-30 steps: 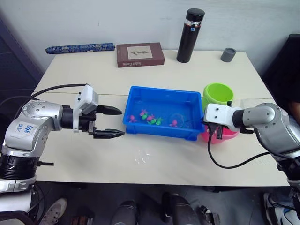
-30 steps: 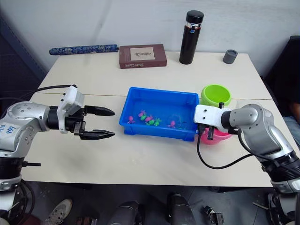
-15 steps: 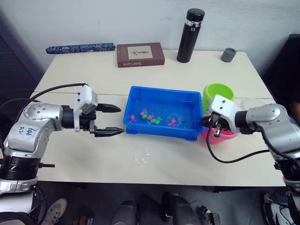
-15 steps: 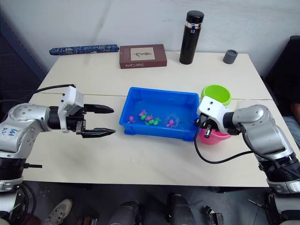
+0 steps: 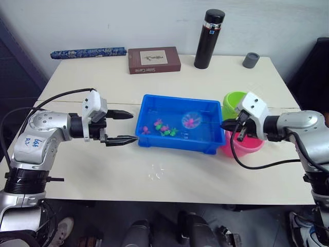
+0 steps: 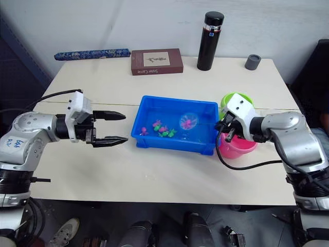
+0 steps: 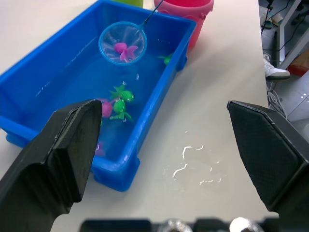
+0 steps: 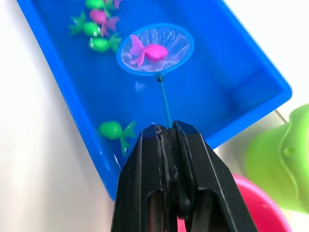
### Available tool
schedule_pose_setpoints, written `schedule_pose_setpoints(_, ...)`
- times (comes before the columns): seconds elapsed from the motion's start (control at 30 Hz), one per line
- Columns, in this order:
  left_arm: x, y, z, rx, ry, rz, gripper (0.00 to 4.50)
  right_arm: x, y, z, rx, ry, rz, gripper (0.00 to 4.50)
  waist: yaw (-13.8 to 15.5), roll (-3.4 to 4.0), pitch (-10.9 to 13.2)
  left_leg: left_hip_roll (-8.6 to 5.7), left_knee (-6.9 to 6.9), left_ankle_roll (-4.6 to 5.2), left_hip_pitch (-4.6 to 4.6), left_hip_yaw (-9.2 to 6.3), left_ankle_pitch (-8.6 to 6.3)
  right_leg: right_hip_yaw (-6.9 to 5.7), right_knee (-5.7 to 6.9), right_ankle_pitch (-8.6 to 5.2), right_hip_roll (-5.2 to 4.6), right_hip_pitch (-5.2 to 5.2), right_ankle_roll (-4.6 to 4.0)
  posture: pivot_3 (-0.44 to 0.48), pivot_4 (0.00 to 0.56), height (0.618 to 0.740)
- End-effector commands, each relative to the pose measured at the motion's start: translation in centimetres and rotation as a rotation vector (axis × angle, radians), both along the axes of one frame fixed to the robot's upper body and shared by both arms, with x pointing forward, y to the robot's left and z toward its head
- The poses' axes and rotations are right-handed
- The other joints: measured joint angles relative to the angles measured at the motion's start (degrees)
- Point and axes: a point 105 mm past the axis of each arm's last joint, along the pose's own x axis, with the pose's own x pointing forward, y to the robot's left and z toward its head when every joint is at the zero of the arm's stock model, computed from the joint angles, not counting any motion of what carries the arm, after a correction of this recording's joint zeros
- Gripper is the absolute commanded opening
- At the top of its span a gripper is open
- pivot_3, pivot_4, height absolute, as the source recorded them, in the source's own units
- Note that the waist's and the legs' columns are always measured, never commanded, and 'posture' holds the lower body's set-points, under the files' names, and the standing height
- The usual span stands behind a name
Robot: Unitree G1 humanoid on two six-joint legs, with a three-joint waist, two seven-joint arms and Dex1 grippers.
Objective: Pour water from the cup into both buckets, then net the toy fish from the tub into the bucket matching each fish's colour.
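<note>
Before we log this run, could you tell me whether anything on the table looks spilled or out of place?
Yes: small splashes of water lie on the table just in front of the tub. Nothing else stands out.

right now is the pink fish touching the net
Touching. The right wrist view shows the pink fish lying on the mesh inside the hoop of the net, whose stick the right hand grips.
</note>
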Motion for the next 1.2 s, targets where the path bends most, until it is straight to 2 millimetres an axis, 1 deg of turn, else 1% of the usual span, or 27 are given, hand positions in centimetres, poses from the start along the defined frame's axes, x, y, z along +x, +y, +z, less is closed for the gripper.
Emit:
schedule_pose_setpoints(0.03, 0.2, -0.1, 0.8, 0.0, -0.043, -0.012, 4.47, -1.0, -1.2, 2.8, 0.012, -0.102, -0.007, 0.0, 0.1, 0.0, 0.0, 0.0, 0.0, 0.0, 0.0, 0.0, 0.0, 0.0, 0.0, 0.0, 0.0, 0.0, 0.0, 0.0, 0.15, 0.74)
schedule_pose_setpoints(0.23, 0.5, -0.4, 0.9, 0.002, -0.052, -0.034, 4.47, -2.7, -3.4, 4.4, 0.033, -0.125, -0.05, 0.0, 0.4, 0.0, 0.0, 0.0, 0.01, 0.0, 0.0, 0.0, 0.0, 0.0, 0.01, 0.0, 0.0, 0.01, 0.01, 0.0, 0.15, 0.74)
schedule_pose_setpoints(0.43, 1.1, -1.0, 1.2, 0.002, -0.057, -0.065, 4.47, -4.9, -6.3, 5.5, 0.025, -0.142, -0.143, 0.0, 0.4, 0.0, 0.0, 0.0, 0.01, 0.0, 0.01, 0.01, 0.0, 0.01, 0.02, 0.01, 0.0, 0.02, 0.01, 0.0, 0.15, 0.74)
schedule_pose_setpoints(0.53, 1.5, -1.4, 1.1, 0.005, -0.056, -0.088, 4.47, -6.3, -8.0, 5.6, 0.009, -0.143, -0.215, 0.0, 0.6, 0.0, 0.0, 0.0, 0.01, 0.0, 0.02, 0.02, 0.0, 0.01, 0.04, 0.01, 0.01, 0.04, 0.01, 0.0, 0.15, 0.74)
schedule_pose_setpoints(0.67, 2.1, -2.0, 1.2, 0.004, -0.058, -0.117, 4.47, -8.0, -9.4, 5.1, -0.014, -0.14, -0.295, 0.0, 0.7, 0.0, 0.0, 0.0, 0.01, 0.01, 0.03, 0.04, 0.0, 0.02, 0.06, 0.01, 0.02, 0.05, 0.02, 0.0, 0.15, 0.74)
schedule_pose_setpoints(0.83, 2.9, -2.9, 1.2, 0.007, -0.059, -0.16, 4.47, -9.9, -10.4, 4.2, -0.046, -0.15, -0.375, 0.0, 0.6, 0.0, 0.0, 0.0, 0.02, 0.01, 0.09, 0.06, 0.0, 0.05, 0.08, 0.02, 0.06, 0.09, 0.03, 0.0, 0.15, 0.74)
schedule_pose_setpoints(0.9, 3.1, -3.1, 1.2, 0.009, -0.059, -0.172, 4.47, -10.4, -10.7, 4.0, -0.057, -0.154, -0.397, 0.0, 0.6, 0.0, 0.0, 0.0, 0.02, 0.01, 0.09, 0.06, 0.0, 0.05, 0.1, 0.02, 0.09, 0.09, 0.03, 0.0, 0.15, 0.74)
schedule_pose_setpoints(1.0, 3.3, -3.5, 1.2, 0.006, -0.059, -0.19, 4.47, -11.1, -11.0, 3.1, -0.15, -0.173, -0.415, 0.0, 0.6, -0.01, 0.0, -0.01, 0.02, 0.01, 0.14, 0.12, 0.0, 0.13, 0.14, 0.02, 0.09, 0.1, 0.04, 0.0, 0.15, 0.74)
schedule_pose_setpoints(1.1, 3.7, -3.8, 1.1, 0.006, -0.058, -0.205, 4.47, -11.4, -10.6, 2.4, -0.233, -0.219, -0.409, 0.0, 0.6, -0.01, 0.0, -0.01, 0.02, 0.01, 0.17, 0.12, 0.0, 0.15, 0.15, 0.02, 0.12, 0.12, 0.04, 0.0, 0.15, 0.74)
schedule_pose_setpoints(1.2, 3.9, -4.1, 1.1, 0.005, -0.06, -0.218, 4.47, -11.5, -10.6, 2.3, -0.323, -0.298, -0.41, 0.0, 0.6, -0.01, 0.0, -0.02, 0.03, 0.0, 0.2, 0.15, 0.0, 0.18, 0.19, 0.02, 0.14, 0.12, 0.04, 0.0, 0.15, 0.74)
